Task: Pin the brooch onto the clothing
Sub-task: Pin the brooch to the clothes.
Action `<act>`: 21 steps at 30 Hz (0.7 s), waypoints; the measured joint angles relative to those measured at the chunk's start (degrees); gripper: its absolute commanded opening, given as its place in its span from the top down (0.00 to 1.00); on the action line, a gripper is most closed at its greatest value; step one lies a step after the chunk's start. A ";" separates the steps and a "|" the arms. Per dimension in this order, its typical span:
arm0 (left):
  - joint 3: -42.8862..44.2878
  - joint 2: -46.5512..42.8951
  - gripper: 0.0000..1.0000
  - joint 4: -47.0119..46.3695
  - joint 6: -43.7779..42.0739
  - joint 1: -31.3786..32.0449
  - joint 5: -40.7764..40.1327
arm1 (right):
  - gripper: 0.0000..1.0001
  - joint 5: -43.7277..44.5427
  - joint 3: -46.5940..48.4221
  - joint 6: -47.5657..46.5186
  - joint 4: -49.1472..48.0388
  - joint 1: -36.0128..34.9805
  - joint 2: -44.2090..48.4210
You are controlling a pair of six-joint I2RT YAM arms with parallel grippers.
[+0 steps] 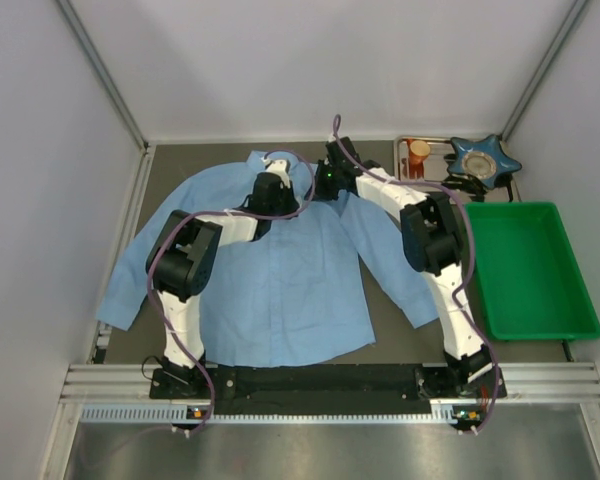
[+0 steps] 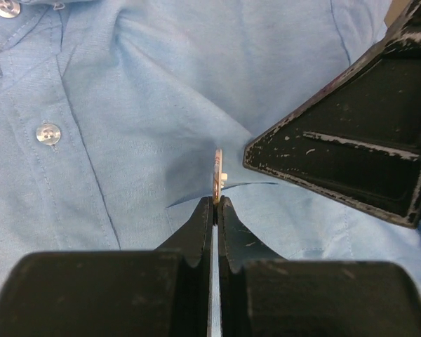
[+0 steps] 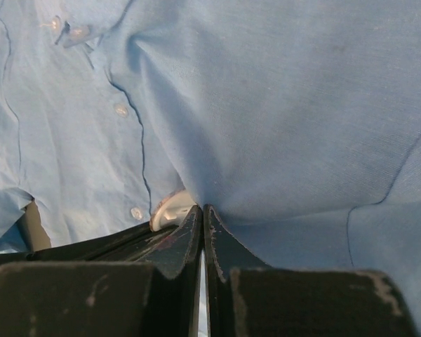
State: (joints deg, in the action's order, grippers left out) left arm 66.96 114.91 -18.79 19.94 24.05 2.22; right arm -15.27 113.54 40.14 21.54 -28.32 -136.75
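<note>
One brooch (image 2: 217, 172) clamped in left pincer (image 2: 215, 202); right pincer (image 3: 201, 209) pinches one shirt (image 3: 281, 105).

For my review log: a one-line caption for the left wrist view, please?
Left claw shut on an edge-on brooch at the light blue shirt, right claw close beside.

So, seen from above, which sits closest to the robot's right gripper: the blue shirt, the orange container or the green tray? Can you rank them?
1. Shirt: in the middle, directly at the right gripper, whose shut fingers pinch its fabric near the collar.
2. Orange container: back right, beyond the shirt's edge.
3. Green tray: far right side.
</note>
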 measured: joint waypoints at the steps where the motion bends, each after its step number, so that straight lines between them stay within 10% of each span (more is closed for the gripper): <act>1: 0.02 0.00 1.00 0.02 0.00 0.07 -0.11 | 1.00 -0.11 -0.31 0.17 -0.13 0.00 0.00; 21: 2.93 0.00 1.00 3.85 -0.68 1.62 -4.55 | 1.00 -1.66 -1.16 2.97 -1.09 0.00 0.66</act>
State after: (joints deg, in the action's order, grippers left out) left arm 69.89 114.91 -14.94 19.27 25.67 -2.33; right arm -16.93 112.38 43.11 20.45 -28.32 -136.09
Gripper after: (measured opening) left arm 0.022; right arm 0.005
